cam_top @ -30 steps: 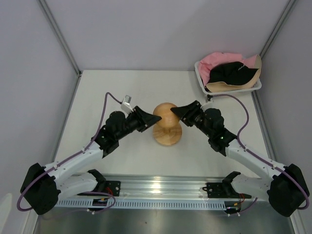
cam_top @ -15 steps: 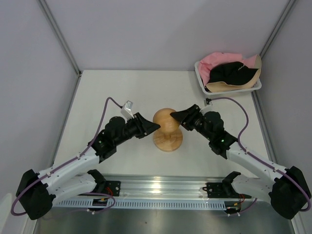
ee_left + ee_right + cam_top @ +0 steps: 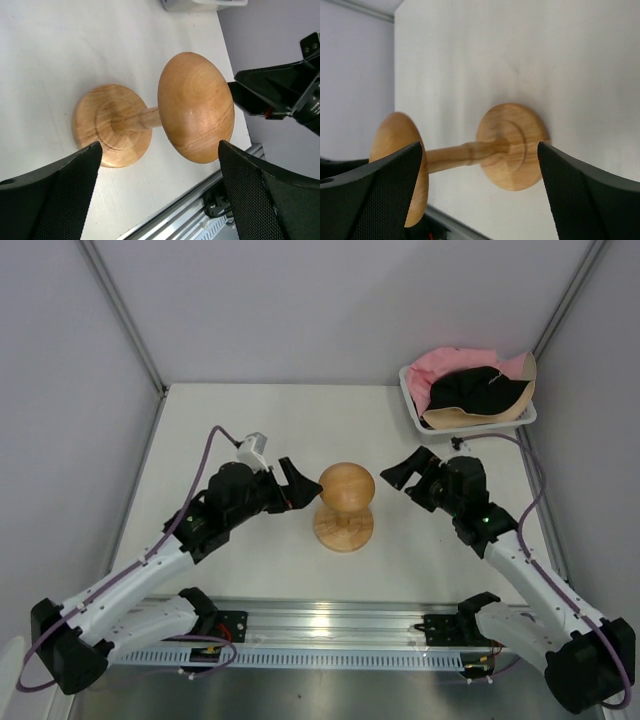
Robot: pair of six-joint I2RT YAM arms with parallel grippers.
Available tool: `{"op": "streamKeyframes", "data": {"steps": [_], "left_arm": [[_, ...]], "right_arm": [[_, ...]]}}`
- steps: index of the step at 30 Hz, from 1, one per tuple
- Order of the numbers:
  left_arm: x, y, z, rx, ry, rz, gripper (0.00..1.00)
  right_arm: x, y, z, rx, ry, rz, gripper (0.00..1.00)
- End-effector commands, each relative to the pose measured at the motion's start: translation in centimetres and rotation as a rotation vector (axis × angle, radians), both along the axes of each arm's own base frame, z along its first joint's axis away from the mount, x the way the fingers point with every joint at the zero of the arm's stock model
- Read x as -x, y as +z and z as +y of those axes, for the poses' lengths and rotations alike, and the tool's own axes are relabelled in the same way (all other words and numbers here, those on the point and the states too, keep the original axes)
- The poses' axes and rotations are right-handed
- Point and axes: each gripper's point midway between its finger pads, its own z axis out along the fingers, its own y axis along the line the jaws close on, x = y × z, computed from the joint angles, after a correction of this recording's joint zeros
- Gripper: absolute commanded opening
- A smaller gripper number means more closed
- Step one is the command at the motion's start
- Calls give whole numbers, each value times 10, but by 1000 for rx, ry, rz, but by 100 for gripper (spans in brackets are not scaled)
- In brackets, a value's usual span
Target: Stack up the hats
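Item 1: hats (image 3: 470,390). Soft fabric, heaped together in the white mesh basket (image 3: 412,405) at the far right corner of the surface (image 3: 250,420). Pink fabric (image 3: 440,364) lies at the back, black fabric (image 3: 466,392) sits on top in the middle, and a beige brim (image 3: 523,375) curls up at the right side (how many black pieces lie in the heap cannot be told).

Item 2: wooden stand (image 3: 345,525). Mushroom-shaped, with a round base, a thin stem and a domed head. It is upright at the middle of the surface, bare, well apart from the basket.

Item 3: left fingers (image 3: 55,200). Spread wide apart, holding nothing. They are level with the stand's head and just beside its left side, not touching it.

Item 4: right fingers (image 3: 370,195). Spread wide apart, holding nothing. They face the stand from its right, a little apart from the head (the left arm's dark fingers show beyond it in this wrist view).
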Motion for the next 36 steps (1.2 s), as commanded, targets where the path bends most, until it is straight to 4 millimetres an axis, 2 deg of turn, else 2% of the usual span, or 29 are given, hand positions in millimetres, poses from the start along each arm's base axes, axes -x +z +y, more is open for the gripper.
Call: {"op": "streamKeyframes", "data": {"steps": [1, 2, 3, 4, 5, 6, 7, 8, 9, 10, 11, 12, 13, 14, 15, 16, 17, 18, 19, 20, 23, 24, 26, 28, 32, 36], "left_arm": [[-3, 45, 36, -38, 72, -117, 99], [-1, 44, 46, -75, 87, -115, 99], [-2, 64, 55, -70, 107, -150, 99], [-6, 70, 71, -85, 150, -166, 99], [-7, 73, 81, -121, 163, -180, 100], [-7, 97, 91, -117, 192, -219, 100], [-7, 91, 108, -167, 233, -186, 99], [-9, 92, 118, -210, 256, -189, 99], [-9, 104, 126, -221, 278, -205, 100], [-10, 99, 136, -258, 303, -183, 99], [-11, 97, 140, -286, 308, -183, 99], [-13, 97, 144, -298, 326, -182, 99], [-15, 96, 146, -301, 333, -181, 100], [-16, 95, 145, -301, 330, -181, 99], [-17, 91, 140, -296, 307, -176, 100], [-20, 94, 138, -285, 304, -188, 100], [-21, 91, 136, -282, 299, -181, 100], [-24, 90, 135, -283, 300, -177, 99], [-27, 88, 136, -293, 301, -176, 100], [-30, 88, 136, -297, 304, -177, 99], [-42, 84, 137, -324, 308, -167, 99], [-45, 87, 137, -323, 310, -171, 100], [-53, 84, 138, -335, 318, -156, 99], [-61, 82, 139, -331, 316, -147, 99], [-69, 82, 139, -308, 303, -147, 100], [-76, 83, 146, -306, 323, -142, 100]], "right_arm": [[-1, 29, -43, 180, -33, -44, 100], [-7, 36, -61, 213, -84, -48, 100], [-12, 45, -71, 257, -108, -76, 99], [-21, 66, -86, 284, -181, -120, 100], [-27, 73, -95, 306, -210, -134, 100], [-38, 82, -111, 330, -272, -160, 99], [-50, 81, -122, 371, -309, -157, 99], [-62, 97, -131, 375, -342, -195, 99], [-73, 101, -148, 391, -384, -198, 100], [-92, 88, -157, 431, -389, -156, 99], [-106, 105, -167, 435, -419, -178, 99], [-119, 106, -187, 453, -461, -157, 95], [-141, 83, -205, 475, -486, -77, 94], [-154, 100, -216, 465, -515, -87, 91], [-165, 96, -223, 442, -511, -64, 89], [-175, 92, -245, 423, -545, -42, 87], [-193, 73, -251, 369, -539, 6, 85], [-203, 77, -259, 334, -545, -4, 81], [-209, 73, -271, 292, -551, 7, 79], [-220, 58, -277, 241, -568, 40, 78], [-236, 43, -278, 134, -544, 57, 74], [-243, 30, -275, 86, -545, 89, 71], [-249, 19, -256, 53, -503, 94, 70], [-250, 5, -248, 50, -520, 107, 71], [-264, 10, -234, 31, -531, 20, 71], [-275, -2, -224, 42, -521, 50, 69]]}}
